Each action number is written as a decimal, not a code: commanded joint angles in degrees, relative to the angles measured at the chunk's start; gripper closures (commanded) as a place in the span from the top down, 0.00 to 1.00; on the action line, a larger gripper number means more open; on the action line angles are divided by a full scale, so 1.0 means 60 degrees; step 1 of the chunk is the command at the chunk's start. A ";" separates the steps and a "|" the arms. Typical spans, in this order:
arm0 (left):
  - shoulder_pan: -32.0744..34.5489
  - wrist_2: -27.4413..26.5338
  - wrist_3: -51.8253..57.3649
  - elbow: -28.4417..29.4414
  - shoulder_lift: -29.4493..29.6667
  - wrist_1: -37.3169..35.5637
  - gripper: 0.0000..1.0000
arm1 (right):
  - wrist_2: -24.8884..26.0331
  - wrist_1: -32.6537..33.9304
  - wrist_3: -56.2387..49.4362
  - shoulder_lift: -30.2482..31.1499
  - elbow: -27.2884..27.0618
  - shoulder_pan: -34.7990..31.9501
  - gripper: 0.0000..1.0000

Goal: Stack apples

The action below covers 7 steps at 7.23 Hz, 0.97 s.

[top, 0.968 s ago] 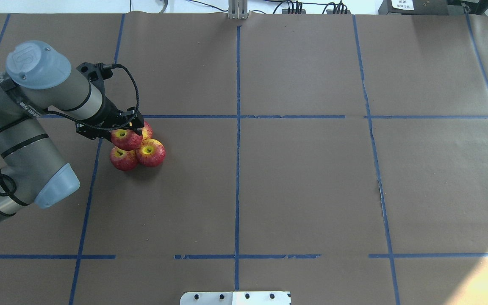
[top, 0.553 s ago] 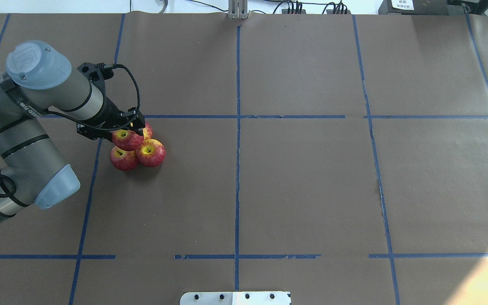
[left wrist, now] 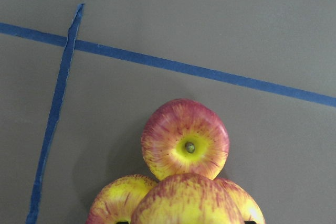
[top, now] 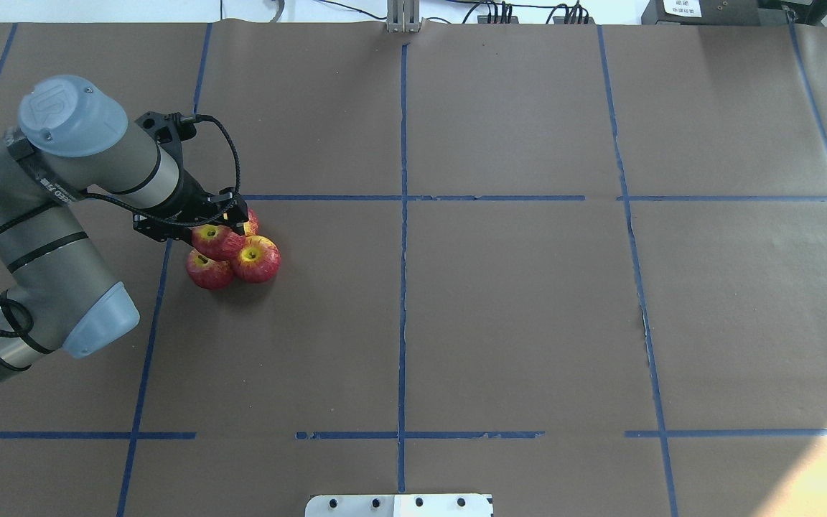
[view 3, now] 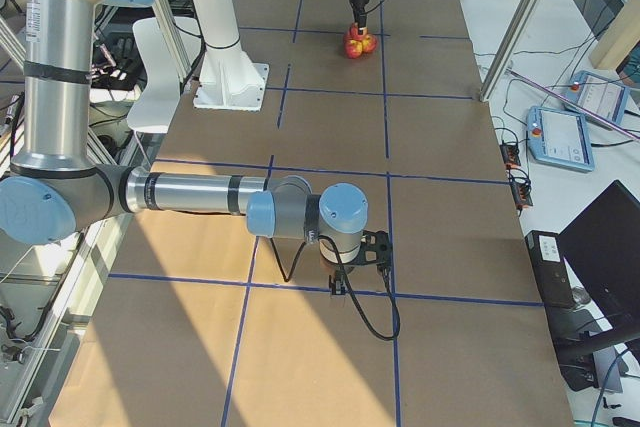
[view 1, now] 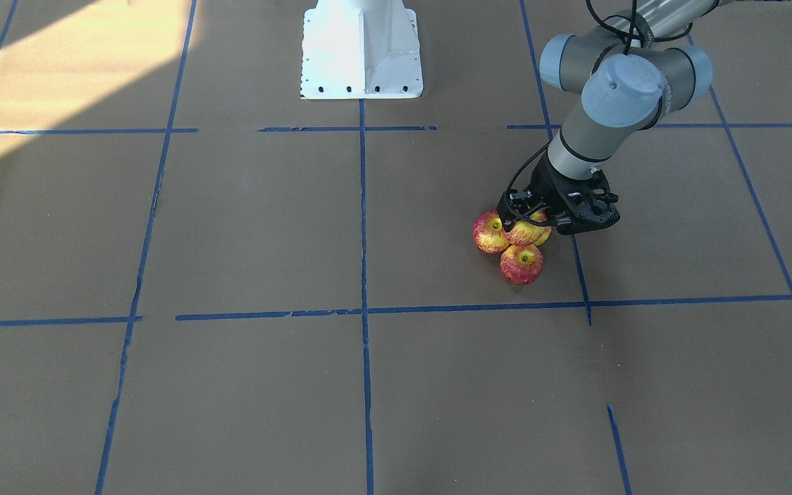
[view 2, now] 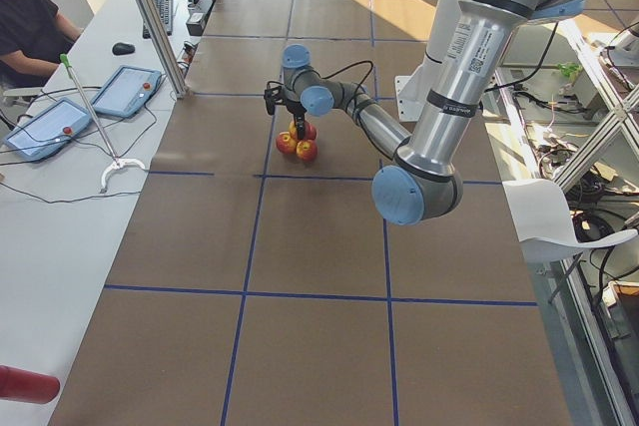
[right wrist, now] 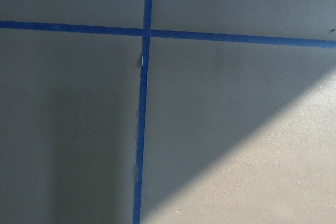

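The brown-papered tabletop (top: pixel 514 309) carries everything. The left arm (top: pixel 97 158) reaches down to its left pincer (top: pixel 220 231). Well apart from the left pincer hangs the right pincer (view 3: pixel 362 252); whether that one is released or clenched cannot be told. The left pincer grasps the top apple (top: pixel 217 243) between its fingers. Just beneath the left pincer, that apple rests on three touching base apples (top: pixel 258 260).
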<state>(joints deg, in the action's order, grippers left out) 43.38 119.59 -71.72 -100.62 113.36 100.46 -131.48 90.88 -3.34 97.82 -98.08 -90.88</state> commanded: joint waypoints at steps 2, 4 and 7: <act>-0.0009 -0.0009 0.0000 -0.0090 -0.0011 0.0000 1.00 | 0.0000 0.0000 0.0000 0.0000 0.0000 0.0000 1.00; 0.0209 -0.0024 0.0116 -0.0526 -0.0113 -0.0319 1.00 | 0.0000 0.0000 0.0000 0.0000 0.0000 0.0000 1.00; 0.1716 -0.0024 0.3036 -0.1304 -0.0157 -0.1959 1.00 | 0.0000 0.0000 0.0000 0.0000 0.0000 0.0000 1.00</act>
<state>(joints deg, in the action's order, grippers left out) 50.27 119.45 -61.52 -106.56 112.68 92.19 -131.48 90.88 -3.34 97.82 -98.08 -90.88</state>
